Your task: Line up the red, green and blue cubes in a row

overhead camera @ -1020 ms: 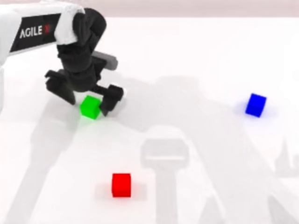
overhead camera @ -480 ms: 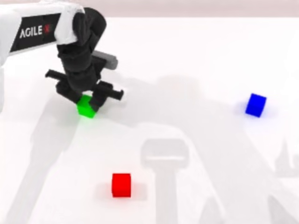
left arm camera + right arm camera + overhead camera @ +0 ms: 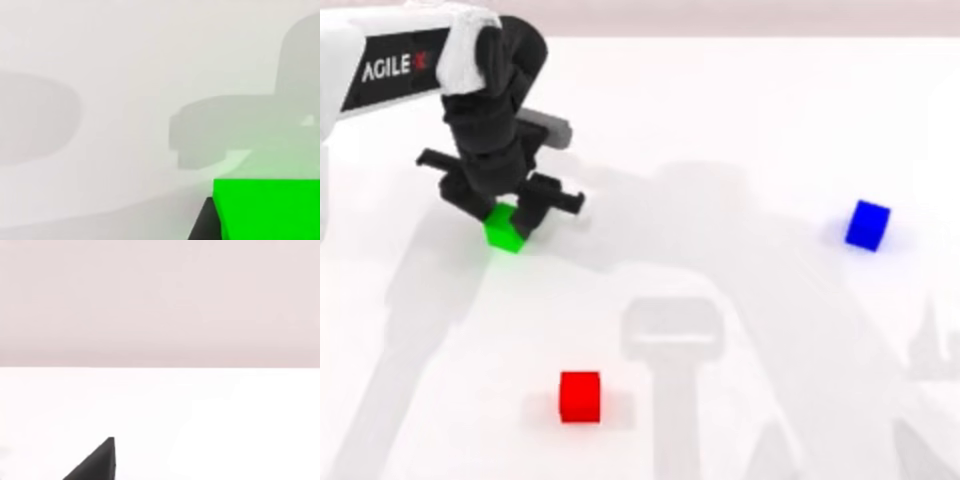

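A: Where is the left gripper [image 3: 508,210]?

B: It is low over the far left part of the white tabletop [image 3: 740,130]. Its black fingers [image 3: 532,212] are pinching the small bright green cube [image 3: 504,228] from two sides.

A: Does the left wrist view show that too?

B: Yes. The green cube [image 3: 267,210] fills one corner of it, with a dark finger [image 3: 204,225] right against its side.

A: Where are the other cubes?

B: The small bright red cube [image 3: 580,396] sits near the front, a bit left of the middle. The small deep blue cube [image 3: 868,223] sits far over on the right. All three cubes are well apart from each other.

A: Is there room to move?

B: Lots. The middle of the tabletop between the cubes is bare, with only grey shadows on it. The red cube is close to the near edge. The blue cube is near the right edge.

A: And the right gripper?

B: The top view does not show it. The right wrist view shows only a dark tip [image 3: 97,462] over the bare tabletop, so I cannot tell how its fingers are.
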Controlling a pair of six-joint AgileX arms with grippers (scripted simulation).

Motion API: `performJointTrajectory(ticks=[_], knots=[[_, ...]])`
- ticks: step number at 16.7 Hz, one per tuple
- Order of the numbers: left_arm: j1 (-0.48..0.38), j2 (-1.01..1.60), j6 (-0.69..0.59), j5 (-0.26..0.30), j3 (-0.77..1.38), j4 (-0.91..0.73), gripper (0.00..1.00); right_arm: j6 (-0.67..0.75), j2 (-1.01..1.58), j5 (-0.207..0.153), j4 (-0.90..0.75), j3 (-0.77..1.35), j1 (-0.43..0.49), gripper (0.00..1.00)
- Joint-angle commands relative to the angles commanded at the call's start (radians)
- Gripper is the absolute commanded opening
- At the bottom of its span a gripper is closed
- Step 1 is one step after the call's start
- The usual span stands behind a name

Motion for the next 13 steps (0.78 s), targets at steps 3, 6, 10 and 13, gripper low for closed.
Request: performJointTrajectory(ticks=[3, 6, 10, 13], knots=[[0.005, -0.014, 0.0, -0.001, 0.049, -0.064, 0.0, 0.0, 0.0, 0.0, 0.0, 0.0, 0.0, 1.0], [0.012, -0.039, -0.001, -0.001, 0.122, -0.165, 0.0, 0.0, 0.0, 0.0, 0.0, 0.0, 0.0, 1.0], [0.018, -0.062, -0.002, -0.001, 0.175, -0.236, 0.0, 0.0, 0.0, 0.0, 0.0, 0.0, 0.0, 1.0], [0.012, -0.058, 0.0, -0.001, 0.173, -0.234, 0.0, 0.0, 0.0, 0.0, 0.0, 0.0, 0.0, 1.0]])
